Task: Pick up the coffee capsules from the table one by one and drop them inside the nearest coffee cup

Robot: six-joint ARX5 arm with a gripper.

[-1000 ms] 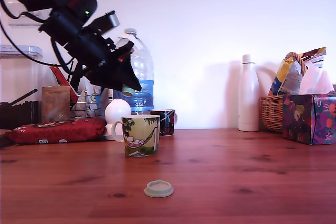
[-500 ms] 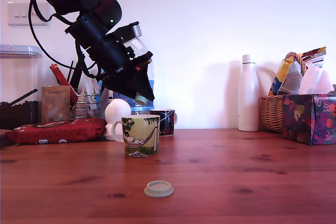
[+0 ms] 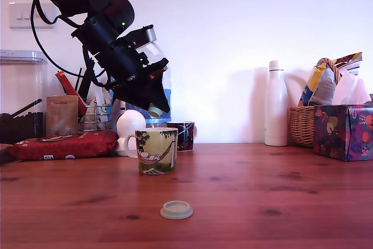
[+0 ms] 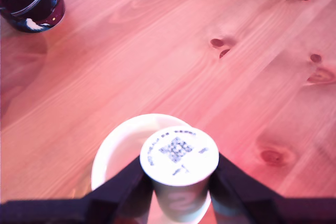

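Capsule (image 4: 179, 169) sits pinched between the two dark jaws of the gripper (image 4: 179, 182), its printed round face turned toward the wrist camera and its pale tapered body gripped on both sides. In the exterior view the same capsule (image 3: 155, 110) shows as a small pale shape at the tip of the black gripper (image 3: 154, 108), which hangs tilted downward from the arm.

Directly beyond the jaws, in the wrist view, lies the white open mouth of the coffee cup (image 4: 113, 153); the held capsule overlaps that rim, so the pod is above the cup's opening and not inside it. The exterior view agrees: the cup (image 3: 156, 150), with its yellow-green hammock picture and white handle, stands upright on the wooden table (image 3: 262, 185) just below the jaws, with a clear gap between the pod and the rim.

A pale round lid rests on the table well below and forward of the jaws, nearer the exterior camera than the cup, lying with its wide rim down.

A dark patterned mug (image 3: 182, 135) stands just behind the cup, away from the jaws; the wrist view shows it (image 4: 30, 1) well apart from the grip, upright on the wood.
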